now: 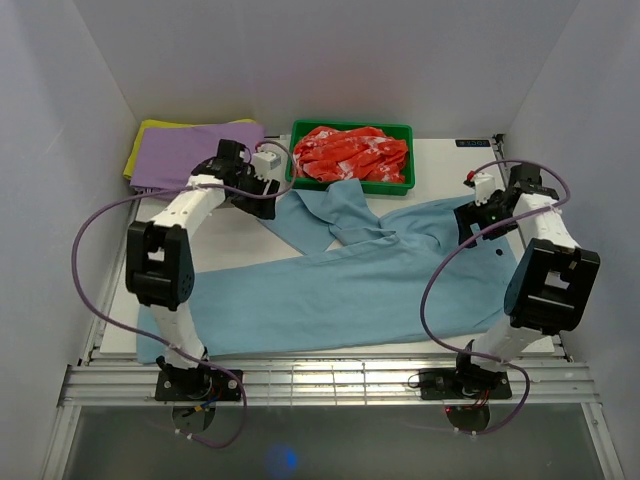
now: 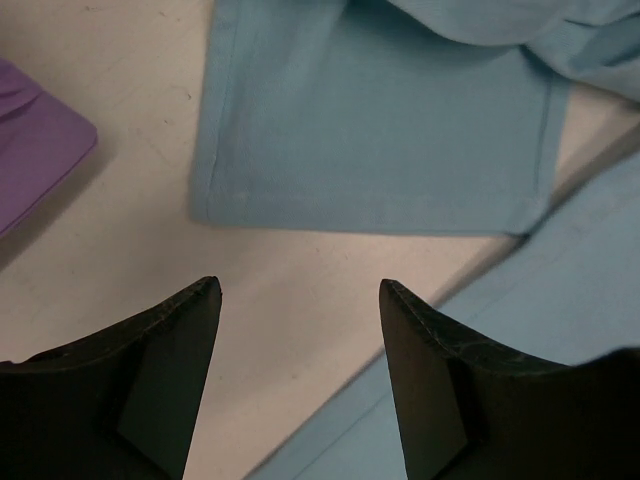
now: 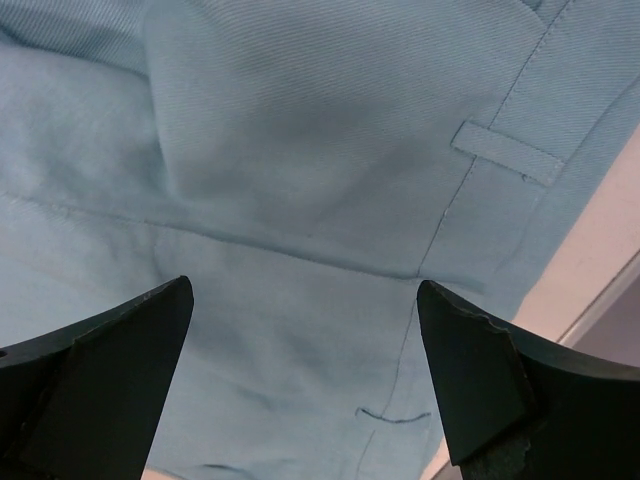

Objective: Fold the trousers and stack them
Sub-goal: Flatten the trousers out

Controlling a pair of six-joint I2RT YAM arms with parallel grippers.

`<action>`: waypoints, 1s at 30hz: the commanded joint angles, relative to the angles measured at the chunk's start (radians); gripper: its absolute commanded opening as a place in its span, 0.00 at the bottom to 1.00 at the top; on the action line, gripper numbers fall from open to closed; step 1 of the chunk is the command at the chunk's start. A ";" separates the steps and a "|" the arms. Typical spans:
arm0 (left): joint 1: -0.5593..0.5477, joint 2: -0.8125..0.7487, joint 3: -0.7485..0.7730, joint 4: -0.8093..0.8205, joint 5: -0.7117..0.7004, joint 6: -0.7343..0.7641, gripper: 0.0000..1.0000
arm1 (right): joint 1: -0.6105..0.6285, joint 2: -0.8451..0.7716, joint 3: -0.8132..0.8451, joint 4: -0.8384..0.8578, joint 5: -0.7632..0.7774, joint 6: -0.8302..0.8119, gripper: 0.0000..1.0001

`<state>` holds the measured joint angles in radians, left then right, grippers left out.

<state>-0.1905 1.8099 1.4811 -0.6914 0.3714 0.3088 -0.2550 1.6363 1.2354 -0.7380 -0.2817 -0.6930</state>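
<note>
- Trousers of soft, light sky-blue cloth lie spread on the white tabletop. One leg runs along the near side to the left. The other leg bends up toward the far middle.
- Cloth like this is likely light and floppy. It will sag and wrinkle when it is lifted, so I think a pinch at an edge is best, at the hem or the waist.
- On the left side, the left tool is spread wide and holds nothing. It hangs over bare tabletop, just before the hem of the far leg.
- On the right side, the right tool is also spread wide and holds nothing. It hangs over the waist part, near a small belt loop.
- Count so far: one pair of trousers with two legs, and two tools.
- Far back there is one folded purple cloth with one yellow cloth under it.
- Beside those sits one green plastic tray with one red-and-white cloth in it.
</note>
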 commanded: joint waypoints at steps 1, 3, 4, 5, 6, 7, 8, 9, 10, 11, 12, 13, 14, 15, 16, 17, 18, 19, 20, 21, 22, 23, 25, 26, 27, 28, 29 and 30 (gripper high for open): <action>-0.042 0.086 0.079 0.085 -0.146 -0.134 0.75 | 0.003 0.055 0.039 0.080 -0.011 0.095 0.98; -0.082 0.147 0.100 0.113 -0.237 -0.148 0.76 | 0.006 0.077 0.013 0.118 0.013 0.101 0.98; -0.105 0.170 0.105 0.115 -0.273 -0.152 0.77 | 0.007 0.098 0.003 0.130 0.024 0.102 0.98; -0.116 0.193 0.113 0.115 -0.311 -0.157 0.77 | 0.008 0.109 -0.020 0.143 0.056 0.104 0.97; -0.124 0.236 0.125 0.115 -0.356 -0.161 0.77 | 0.007 0.129 -0.030 0.164 0.070 0.102 0.97; -0.135 0.255 0.127 0.113 -0.391 -0.162 0.77 | 0.007 0.138 -0.039 0.172 0.087 0.096 0.97; -0.141 0.272 0.128 0.112 -0.406 -0.162 0.77 | 0.008 0.148 -0.060 0.180 0.117 0.095 0.97; -0.145 0.302 0.127 0.107 -0.425 -0.163 0.74 | 0.007 0.155 -0.071 0.198 0.134 0.092 0.96; -0.148 0.318 0.128 0.102 -0.454 -0.163 0.70 | 0.008 0.169 -0.082 0.206 0.165 0.081 0.96; -0.148 0.331 0.127 0.095 -0.460 -0.166 0.67 | 0.007 0.177 -0.091 0.212 0.180 0.073 0.96; -0.148 0.345 0.127 0.076 -0.460 -0.165 0.51 | 0.008 0.181 -0.111 0.219 0.196 0.069 0.96; -0.148 0.370 0.125 0.061 -0.462 -0.162 0.44 | 0.007 0.192 -0.119 0.232 0.211 0.063 0.96; -0.145 0.379 0.125 0.046 -0.468 -0.163 0.37 | 0.007 0.198 -0.126 0.238 0.243 0.050 0.96; -0.139 0.382 0.122 0.023 -0.468 -0.165 0.21 | 0.005 0.207 -0.137 0.241 0.257 0.044 0.95; -0.120 0.364 0.102 0.018 -0.456 -0.163 0.12 | 0.005 0.212 -0.142 0.246 0.272 0.040 0.95; -0.104 0.342 0.088 0.018 -0.450 -0.165 0.05 | -0.001 0.214 -0.146 0.244 0.297 0.029 0.95; -0.087 0.318 0.075 0.018 -0.442 -0.162 0.00 | -0.004 0.214 -0.149 0.244 0.314 0.024 0.95; -0.049 0.292 0.047 0.020 -0.439 -0.157 0.00 | -0.009 0.214 -0.158 0.246 0.320 0.018 0.94; -0.029 0.234 0.033 0.020 -0.440 -0.137 0.00 | -0.018 0.212 -0.162 0.244 0.329 0.013 0.95; -0.009 0.201 0.021 0.017 -0.442 -0.125 0.00 | -0.021 0.208 -0.165 0.243 0.332 0.003 0.95; 0.037 0.169 0.009 0.015 -0.440 -0.110 0.00 | -0.026 0.206 -0.172 0.242 0.337 -0.002 0.95; 0.061 0.132 -0.013 0.013 -0.437 -0.096 0.00 | -0.033 0.204 -0.175 0.242 0.341 -0.006 0.94; 0.127 0.036 -0.030 0.007 -0.427 -0.041 0.00 | -0.039 0.195 -0.183 0.242 0.343 -0.019 0.95; 0.147 -0.016 -0.036 -0.003 -0.428 0.005 0.00 | -0.044 0.191 -0.191 0.242 0.345 -0.026 0.94; 0.166 -0.039 -0.036 -0.008 -0.430 0.027 0.00 | -0.047 0.188 -0.194 0.242 0.345 -0.026 0.94; 0.196 -0.056 -0.033 -0.014 -0.425 0.051 0.00 | -0.049 0.186 -0.195 0.242 0.346 -0.030 0.95; 0.238 -0.073 -0.031 -0.019 -0.422 0.077 0.00 | -0.052 0.183 -0.200 0.242 0.348 -0.033 0.95; 0.253 -0.098 -0.024 -0.031 -0.420 0.131 0.00 | -0.053 0.181 -0.200 0.242 0.348 -0.036 0.95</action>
<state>0.0170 1.8565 1.4368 -0.6952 -0.0410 0.3000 -0.2756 1.7729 1.0966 -0.4843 -0.1104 -0.6395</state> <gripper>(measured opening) 0.048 0.947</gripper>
